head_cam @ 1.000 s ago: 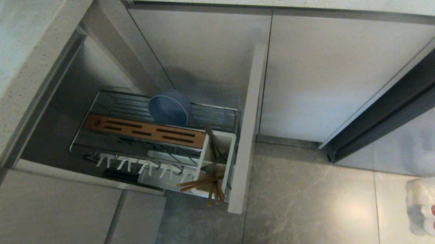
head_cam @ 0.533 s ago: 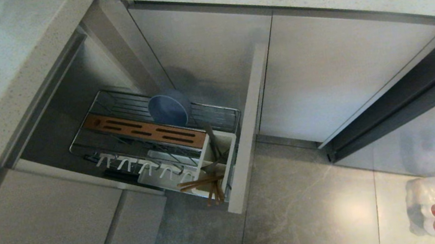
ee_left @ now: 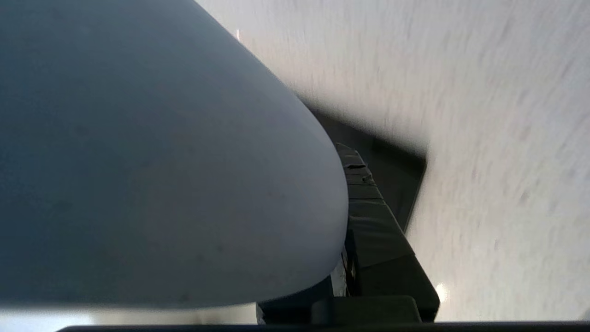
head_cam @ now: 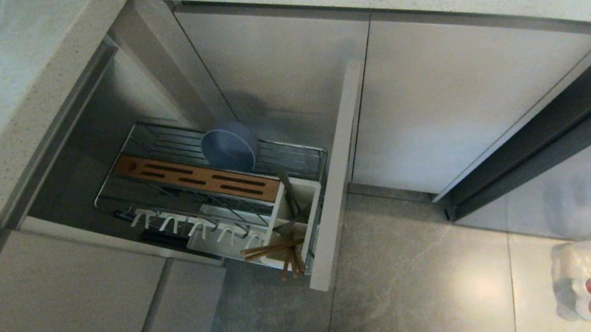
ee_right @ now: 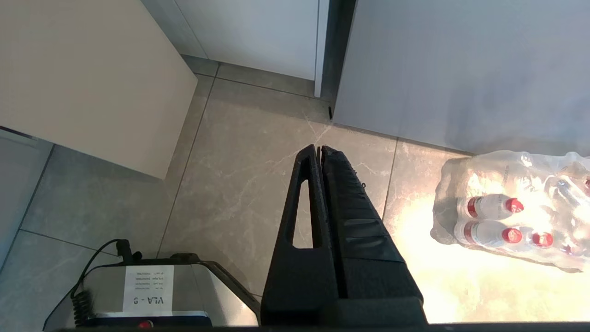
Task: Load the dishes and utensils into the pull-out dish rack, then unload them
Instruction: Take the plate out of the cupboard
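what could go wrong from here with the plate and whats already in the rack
1. The left tool grips the light-blue plate only near its rim, so the wide plate might tilt or slip.
2. In the pull-out dish rack, the blue-grey bowl stands on edge and could tip if bumped.
3. The chopsticks jut over the white caddy and could snag.

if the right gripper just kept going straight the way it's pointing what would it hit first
Most likely the bare floor tile just ahead of the shut right gripper. Nothing stands between them; the pack of water bottles lies off to one side. Depth is hard to judge.
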Controlling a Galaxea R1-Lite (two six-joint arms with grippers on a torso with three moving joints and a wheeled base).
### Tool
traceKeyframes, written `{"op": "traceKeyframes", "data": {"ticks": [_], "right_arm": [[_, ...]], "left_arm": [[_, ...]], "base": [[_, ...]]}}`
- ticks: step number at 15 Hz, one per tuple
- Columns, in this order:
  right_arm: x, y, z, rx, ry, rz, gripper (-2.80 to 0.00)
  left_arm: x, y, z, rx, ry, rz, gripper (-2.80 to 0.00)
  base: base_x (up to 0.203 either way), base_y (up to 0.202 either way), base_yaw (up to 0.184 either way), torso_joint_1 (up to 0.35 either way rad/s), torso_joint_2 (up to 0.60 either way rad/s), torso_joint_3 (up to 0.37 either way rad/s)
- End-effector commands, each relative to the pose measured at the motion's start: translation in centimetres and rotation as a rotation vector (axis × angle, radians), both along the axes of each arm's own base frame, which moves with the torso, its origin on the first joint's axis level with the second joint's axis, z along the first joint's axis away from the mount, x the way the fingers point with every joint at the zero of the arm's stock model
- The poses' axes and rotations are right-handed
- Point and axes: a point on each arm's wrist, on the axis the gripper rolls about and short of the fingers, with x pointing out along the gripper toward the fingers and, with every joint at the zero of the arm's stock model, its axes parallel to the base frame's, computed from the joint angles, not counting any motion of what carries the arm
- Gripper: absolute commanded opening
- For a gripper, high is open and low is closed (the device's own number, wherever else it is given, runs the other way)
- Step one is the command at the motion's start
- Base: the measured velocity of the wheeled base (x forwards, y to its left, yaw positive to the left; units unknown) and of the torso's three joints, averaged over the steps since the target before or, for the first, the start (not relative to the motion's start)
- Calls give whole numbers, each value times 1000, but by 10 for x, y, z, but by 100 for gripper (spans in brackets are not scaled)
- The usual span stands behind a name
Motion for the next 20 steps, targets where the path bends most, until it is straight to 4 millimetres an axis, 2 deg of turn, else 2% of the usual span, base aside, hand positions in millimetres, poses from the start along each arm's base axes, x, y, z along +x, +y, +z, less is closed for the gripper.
{"op": "traceKeyframes", "data": {"ticks": [1, 6, 12, 16, 20], "right_arm": [[0, 0, 0, 0, 1, 0, -280], [0, 0, 0, 0, 1, 0, -280], [0, 0, 0, 0, 1, 0, -280], [0, 0, 0, 0, 1, 0, -280], [0, 0, 0, 0, 1, 0, -280]], "left_arm": [[0, 2, -3, -13, 29, 30, -280], [0, 7, -21, -62, 146, 138, -280], [5, 16, -39, -123, 236, 155, -280], [19, 32, -37, -123, 300, 112, -280], [47, 51, -18, -81, 335, 71, -280]], "base": [[0, 0, 0, 0, 0, 0], [0, 0, 0, 0, 0, 0], [0, 0, 0, 0, 0, 0], [0, 0, 0, 0, 0, 0], [0, 0, 0, 0, 0, 0]]}}
